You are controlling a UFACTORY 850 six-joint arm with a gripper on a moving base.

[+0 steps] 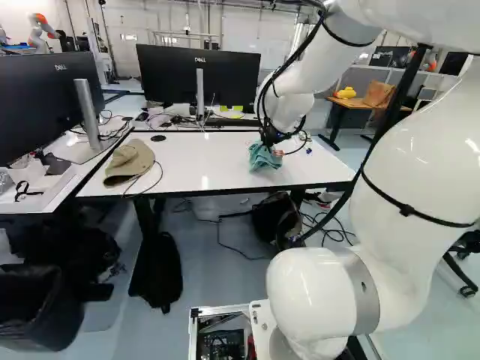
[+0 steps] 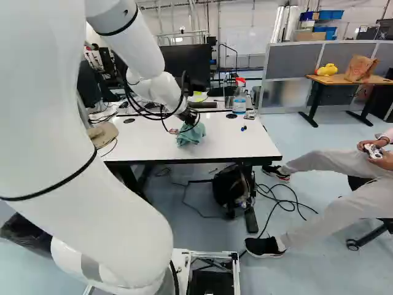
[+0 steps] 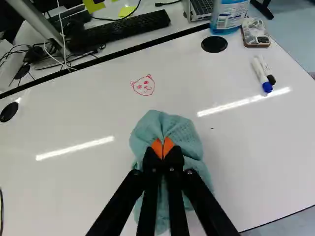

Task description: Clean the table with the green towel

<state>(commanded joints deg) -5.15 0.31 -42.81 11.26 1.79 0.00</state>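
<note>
In your right base view, the pincer (image 2: 190,117) comes down over the white table (image 2: 141,142), with the green towel (image 2: 191,134) bunched right beneath it on the tabletop. The table's near edge runs between the pincer and your base, and its right edge lies past the markers (image 2: 244,128), which are to the pincer's right. Beyond the pincer, you have a spray bottle (image 2: 239,101) by the far side. A person (image 2: 331,184) sits off that right edge holding a controller, one shoe reaching close ahead of your base.

In your left base view, white surface stretches to the left of the pincer as far as a cap (image 1: 130,160) with a cable looping beside it. Past the far edge, a monitor (image 1: 199,75) bounds the room beyond the pincer.

In your wrist view, the pincer (image 3: 163,148) is clamped on the towel, its orange pads pressed in with cloth pinched between them, and folds spread around both fingers. Ahead of it you see a red drawn face (image 3: 143,85) on white surface, then the dark far edge with a keyboard (image 3: 120,29) behind. A small dark mark (image 3: 212,128) lies beside the towel, on the markers' side.
</note>
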